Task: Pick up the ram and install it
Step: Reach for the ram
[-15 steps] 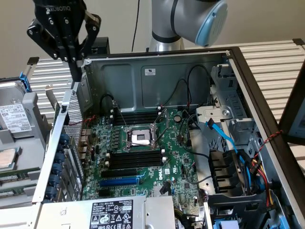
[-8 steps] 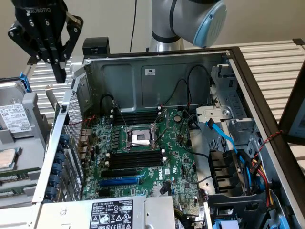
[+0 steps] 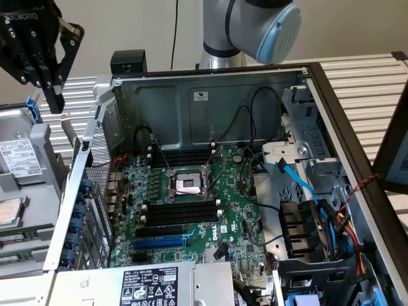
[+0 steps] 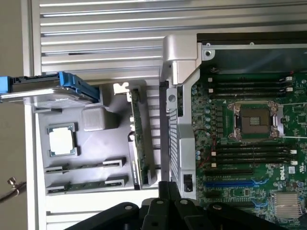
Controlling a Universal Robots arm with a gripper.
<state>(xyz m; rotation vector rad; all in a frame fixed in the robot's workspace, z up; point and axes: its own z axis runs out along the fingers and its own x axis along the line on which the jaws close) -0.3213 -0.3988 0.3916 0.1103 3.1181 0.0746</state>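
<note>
Fingers (image 3: pixel 56 99) clenched tight, tip against tip, gripping nothing! They hang at ten o'clock in the exterior view, above the grey tray (image 3: pixel 48 191) that lies on the slatted tabletop (image 3: pixel 370 83). The arm (image 3: pixel 255 25), grey with a pale-blue cap, stands at twelve o'clock behind the open computer case (image 3: pixel 306 71).

And the ram (image 4: pixel 138 143)? It is out of the case, two green sticks standing on their long edges in holders at the near side of the tray. From the wrist camera the fingers (image 4: pixel 169 191) are to the right of it, apart from it, no contact.

The tray sits at nine o'clock from the case in the exterior view. Sharing it are a hard drive (image 3: pixel 19 159) with blue rails, a square processor chip (image 4: pixel 62 141) and an expansion card with a metal bracket.

Inside the case, the green motherboard (image 3: pixel 242 217) lies flat, with the processor socket (image 3: pixel 188 183) in its middle. Black memory slots (image 3: pixel 182 156) run at twelve o'clock and at six o'clock from that socket. The blue expansion slot (image 3: pixel 159 242) lies at seven o'clock from it.
</note>
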